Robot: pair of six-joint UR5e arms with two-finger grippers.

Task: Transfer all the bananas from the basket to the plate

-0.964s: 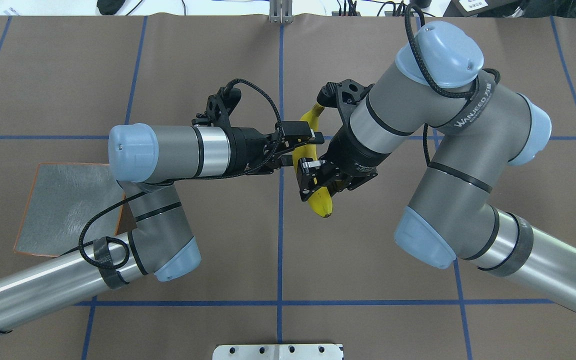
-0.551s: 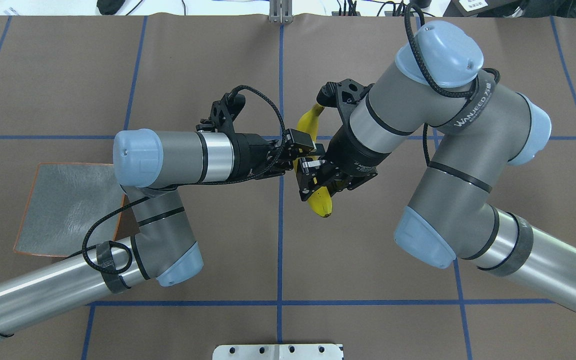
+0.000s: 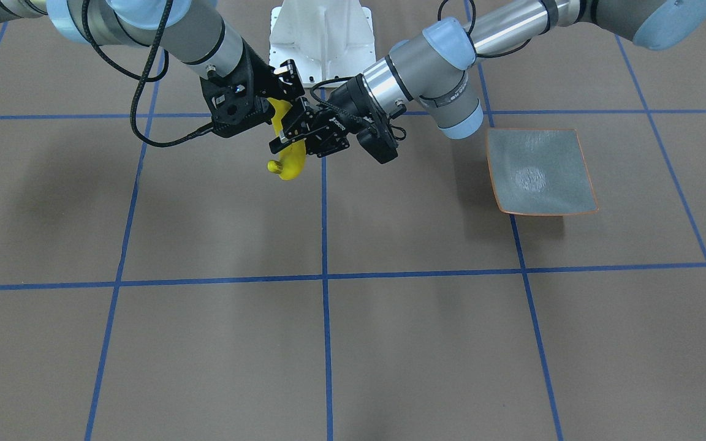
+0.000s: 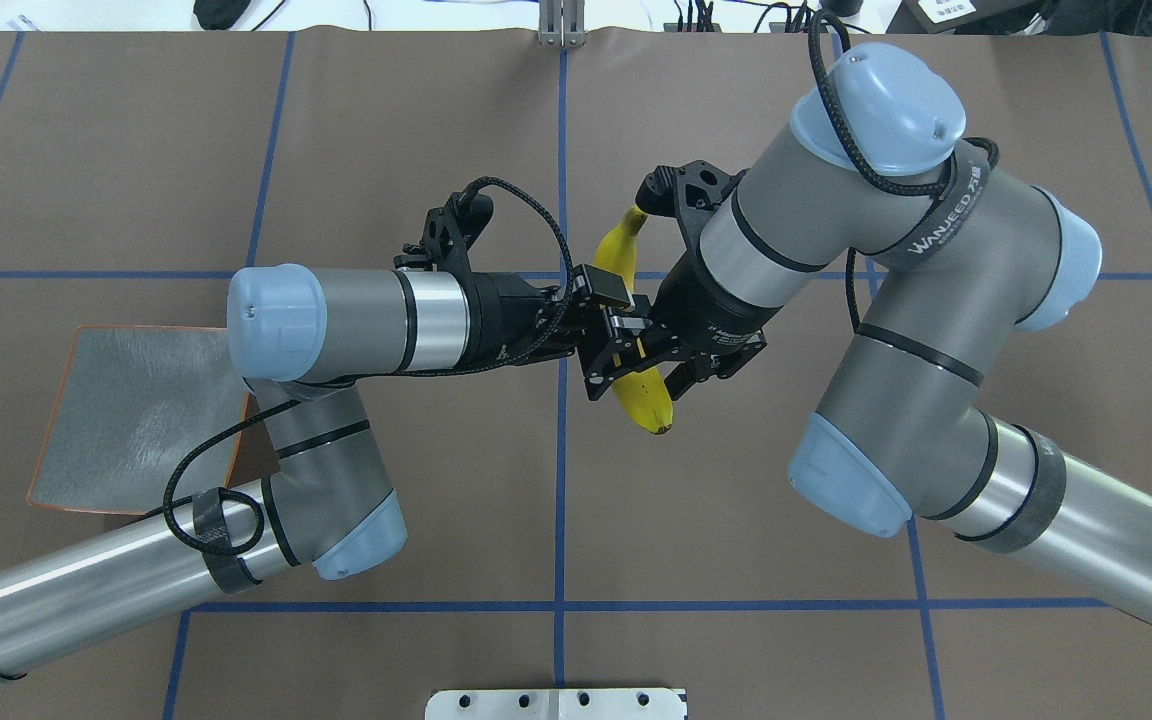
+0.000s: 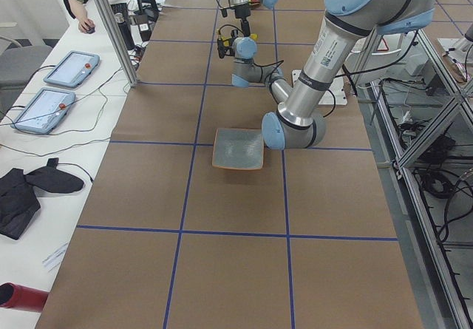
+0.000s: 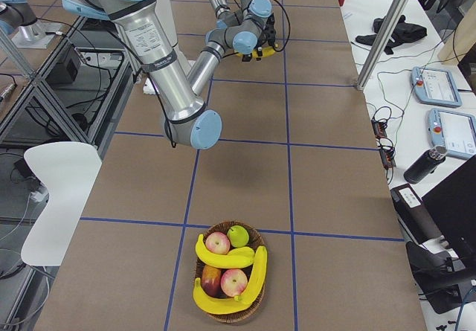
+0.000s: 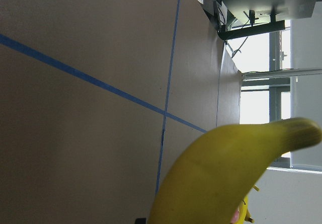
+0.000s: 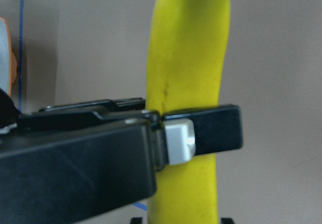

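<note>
Pinching the banana, your left gripper sits nearer the plate at 9 o'clock; right gripper looks spread.

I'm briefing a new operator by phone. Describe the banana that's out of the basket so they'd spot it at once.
Look above the middle of the table, over its centre blue line. The banana hangs there in the air, clamped by the left gripper. The other bananas lie in a basket at the robot's right end of the table.
</note>
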